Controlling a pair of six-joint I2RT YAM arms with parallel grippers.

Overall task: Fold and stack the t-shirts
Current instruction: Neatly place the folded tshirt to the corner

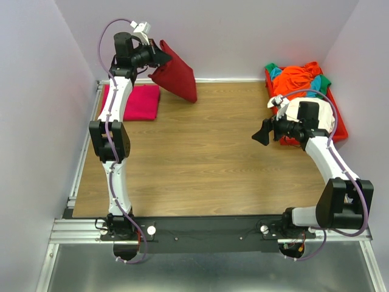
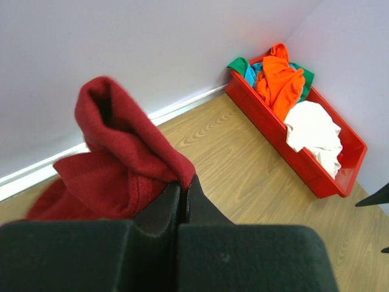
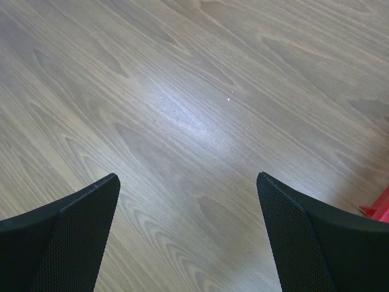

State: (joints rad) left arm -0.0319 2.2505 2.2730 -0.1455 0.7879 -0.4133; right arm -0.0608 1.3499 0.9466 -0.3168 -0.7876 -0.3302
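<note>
A dark red t-shirt [image 1: 177, 74] hangs bunched at the back left, lifted off the table by my left gripper [image 1: 163, 56], which is shut on its edge. In the left wrist view the cloth [image 2: 118, 161] is pinched between the closed fingers of my left gripper [image 2: 184, 185]. A folded magenta-pink t-shirt [image 1: 141, 101] lies flat on the table below and left of it. Orange [image 1: 301, 79], cream [image 1: 321, 115], green and teal shirts fill the red tray [image 1: 339, 129] at the right. My right gripper [image 1: 262, 132] hovers open over bare wood, left of the tray, its fingers [image 3: 79, 225] wide apart.
Lilac walls close in the table on the left, back and right. The left arm rises along the table's left side over the pink shirt. A metal rail runs along the left edge. The tray's red corner [image 3: 380, 208] shows in the right wrist view.
</note>
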